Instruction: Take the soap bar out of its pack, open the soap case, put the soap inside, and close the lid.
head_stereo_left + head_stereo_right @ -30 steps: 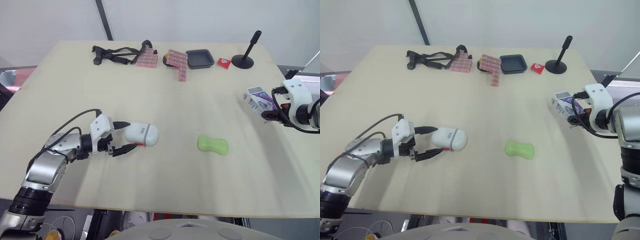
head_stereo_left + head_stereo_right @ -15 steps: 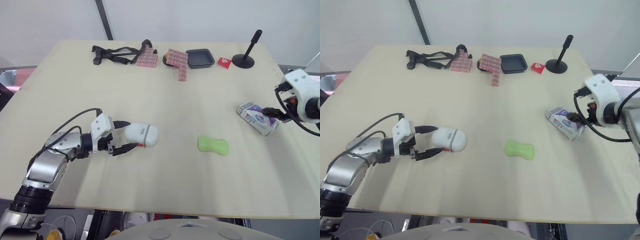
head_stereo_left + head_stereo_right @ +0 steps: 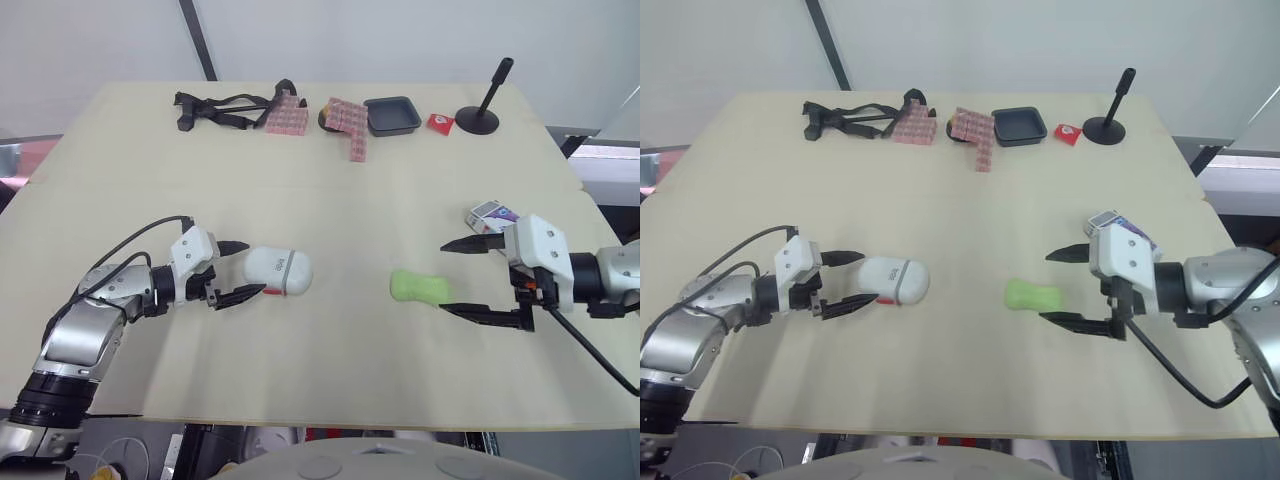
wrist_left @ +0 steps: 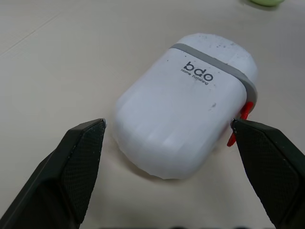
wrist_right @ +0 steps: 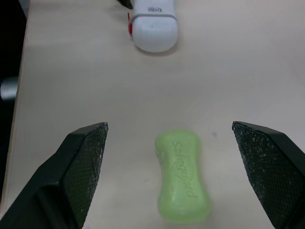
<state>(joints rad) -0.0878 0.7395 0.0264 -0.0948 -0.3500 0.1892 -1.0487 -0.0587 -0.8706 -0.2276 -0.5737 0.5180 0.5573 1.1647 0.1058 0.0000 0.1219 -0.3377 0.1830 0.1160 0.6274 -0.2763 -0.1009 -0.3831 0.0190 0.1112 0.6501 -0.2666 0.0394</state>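
The soap bar (image 3: 420, 288) lies unpacked mid-table, its pack (image 3: 492, 214) to the right. My right gripper (image 3: 442, 277) gapes beside the soap. My left gripper (image 3: 254, 268), also spread, straddles the shut soap case (image 3: 278, 271). Opening, loading and closing remain.

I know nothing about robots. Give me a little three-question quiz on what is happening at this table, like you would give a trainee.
1. True or false: the green soap bar is already inside the white soap case.
2. Pick one. The right gripper is: A) shut on the soap bar; B) open, with the soap bar lying on the table ahead of its fingers; C) shut with nothing in it.
3. Fill in the gap: the left gripper is open, with the ______ lying between its two fingers.

Key: 1. False, the bar lies bare on the table, apart from the case. 2. B. 3. Soap case.
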